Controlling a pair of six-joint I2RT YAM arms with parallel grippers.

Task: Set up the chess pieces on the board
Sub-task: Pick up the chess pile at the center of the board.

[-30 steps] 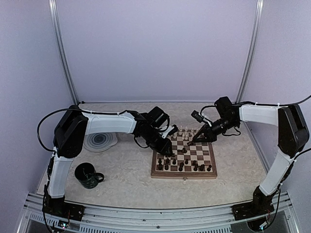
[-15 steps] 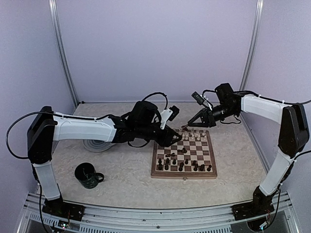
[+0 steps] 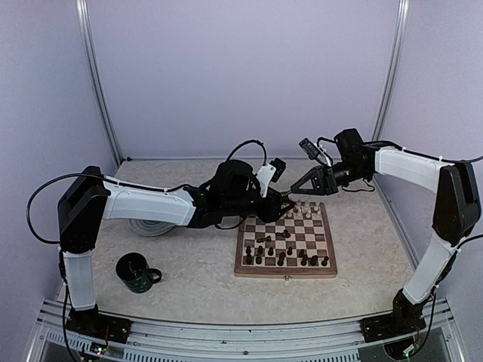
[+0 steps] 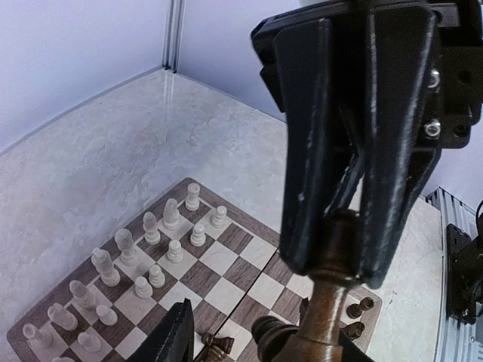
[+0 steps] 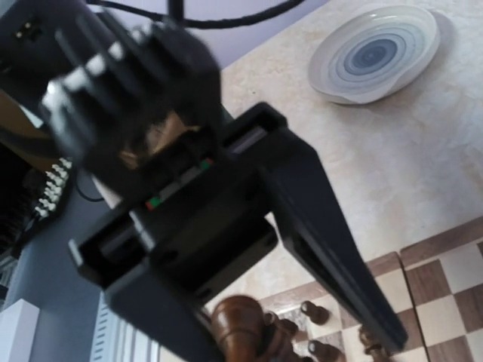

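The step in hand seems a hand-over in the air. The dark piece (image 4: 330,298) is held sideways over the board (image 3: 309,234), near its 11 o'clock corner. The right gripper (image 3: 294,192) is clamped on its head from the side. The left gripper (image 3: 284,202) has its jaws apart around the base; whether one finger touches it I cannot tell, the view is cut there. The left arm stretches low toward 3 o'clock; the right arm reaches in from 2 o'clock, wrist sloping down. Cream pieces (image 4: 172,213) fill the 12 o'clock rows. Next, the left should close on the piece, which then needs a free square on the 6 o'clock side
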